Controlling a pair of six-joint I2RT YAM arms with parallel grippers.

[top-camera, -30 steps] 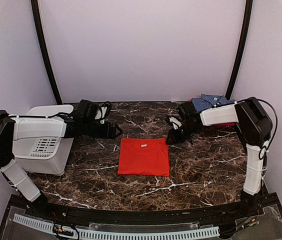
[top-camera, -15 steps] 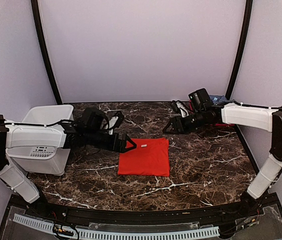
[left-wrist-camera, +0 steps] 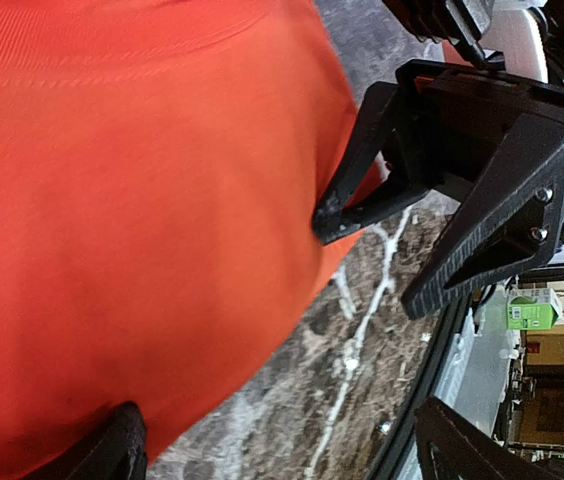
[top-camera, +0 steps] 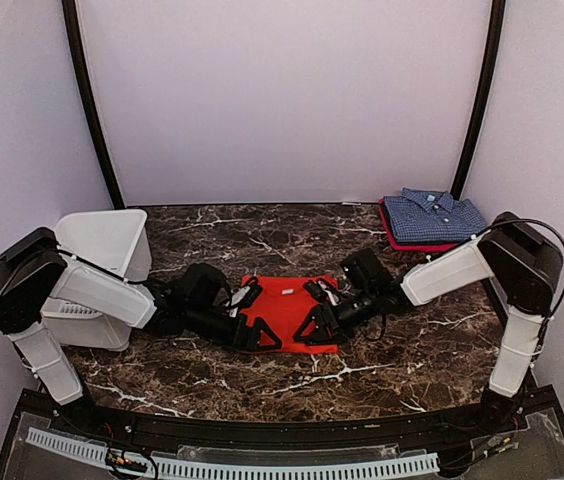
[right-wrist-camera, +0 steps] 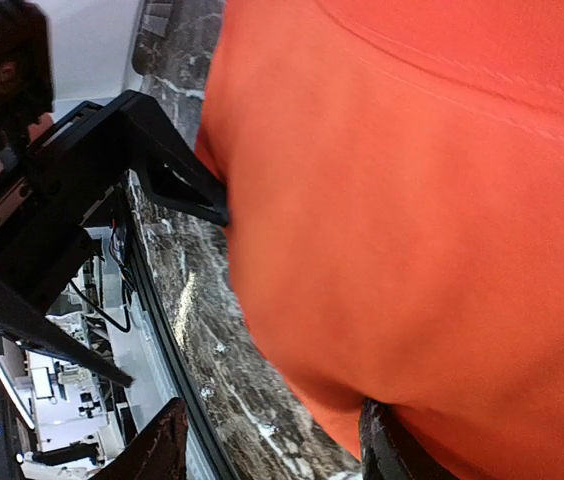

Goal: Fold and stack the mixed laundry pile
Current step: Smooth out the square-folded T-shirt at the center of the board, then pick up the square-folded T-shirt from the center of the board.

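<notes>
Now, your folded orange-red shirt lies at the centre of the overhead frame on the marble desk. Your left gripper and right gripper sit low at its lower edge, facing each other, both with jaws spread. The folded checked shirt rests at upper right, and the white basket stands at left.

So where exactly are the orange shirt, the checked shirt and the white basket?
orange shirt (top-camera: pixel 284 300), top view, on its flat middle.
checked shirt (top-camera: pixel 430 217), top view, on its folded front below the collar.
white basket (top-camera: pixel 112 245), top view, on its outer side wall.
</notes>
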